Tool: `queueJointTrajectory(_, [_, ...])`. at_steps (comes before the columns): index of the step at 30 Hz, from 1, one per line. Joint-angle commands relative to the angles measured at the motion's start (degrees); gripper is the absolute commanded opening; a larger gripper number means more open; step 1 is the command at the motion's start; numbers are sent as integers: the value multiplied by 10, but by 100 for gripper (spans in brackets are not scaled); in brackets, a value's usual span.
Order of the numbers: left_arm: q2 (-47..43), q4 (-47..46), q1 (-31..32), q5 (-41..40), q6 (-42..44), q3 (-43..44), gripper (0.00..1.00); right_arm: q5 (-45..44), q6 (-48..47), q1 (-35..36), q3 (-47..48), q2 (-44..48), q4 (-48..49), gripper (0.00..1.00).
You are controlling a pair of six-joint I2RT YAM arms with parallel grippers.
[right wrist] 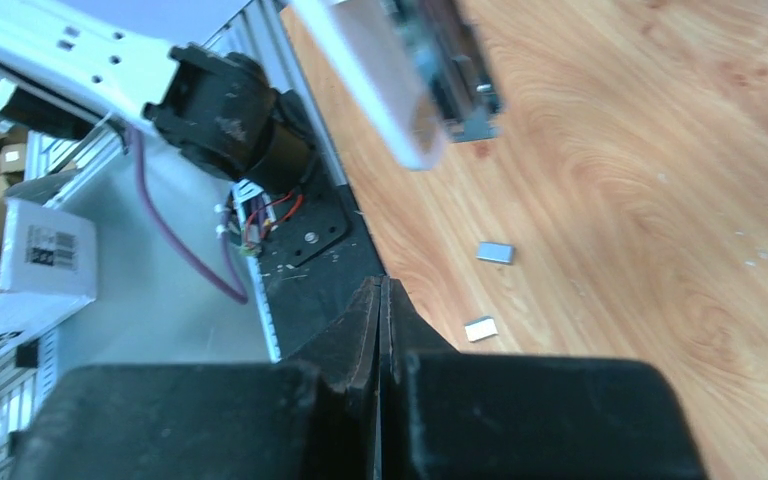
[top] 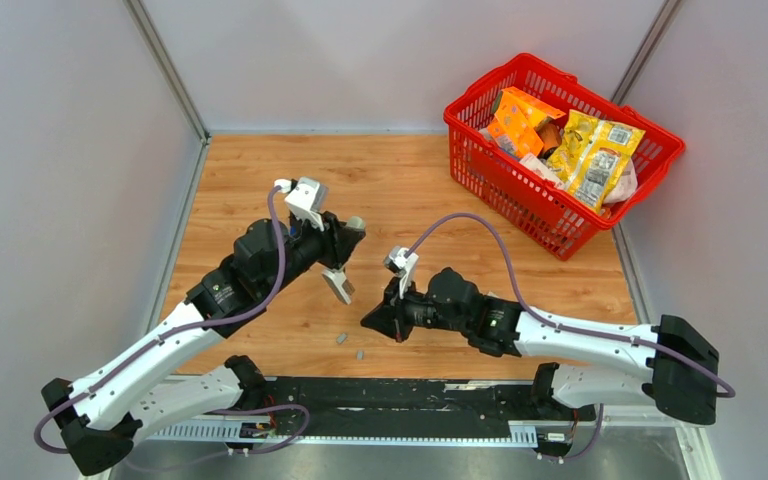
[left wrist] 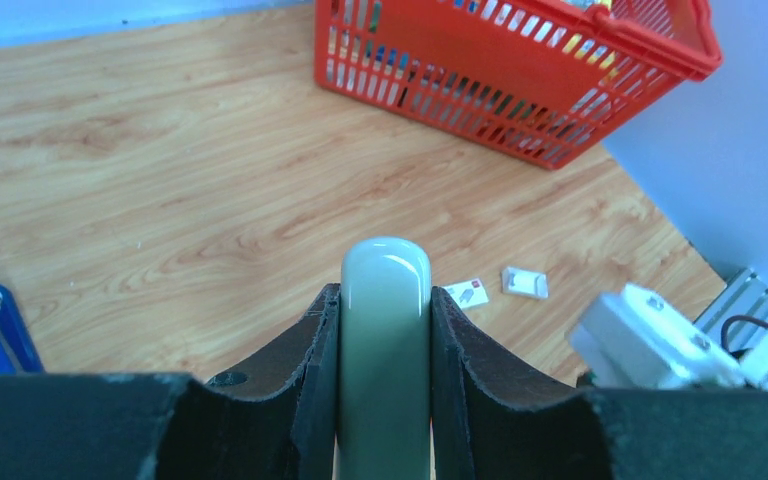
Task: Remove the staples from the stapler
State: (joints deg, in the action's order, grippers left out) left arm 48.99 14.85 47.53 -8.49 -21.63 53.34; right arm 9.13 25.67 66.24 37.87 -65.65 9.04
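My left gripper is shut on a pale grey-green stapler and holds it above the table; one part of it hangs down open. In the left wrist view the stapler's rounded body sits tight between the fingers. Two short silvery staple strips lie on the wood below it. They also show in the right wrist view. My right gripper is shut and empty, low over the table to the right of the strips, with its jaws pressed together. The stapler's hanging part is blurred above.
A red basket full of packets stands at the back right. Two small white printed boxes lie on the wood beyond the stapler. The black base rail runs along the table's near edge. Grey walls close in on both sides.
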Motion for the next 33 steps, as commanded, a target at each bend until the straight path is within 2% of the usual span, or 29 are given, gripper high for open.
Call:
queueJointTrajectory(1, [-12, -100, -2, -5, 6, -20, 0, 12, 10, 29, 41, -11, 44, 0])
queueJointTrajectory(8, [-22, -135, -2, 0, -9, -35, 0, -6, 1, 40, 88, -48, 47, 0])
queueJointTrajectory(15, [-31, -125, -2, 3, -21, -32, 0, -46, -4, 41, 120, -90, 35, 0])
queueJointTrajectory(33, [-60, -71, -2, 45, -75, -33, 0, -241, -89, 29, 160, -60, -58, 0])
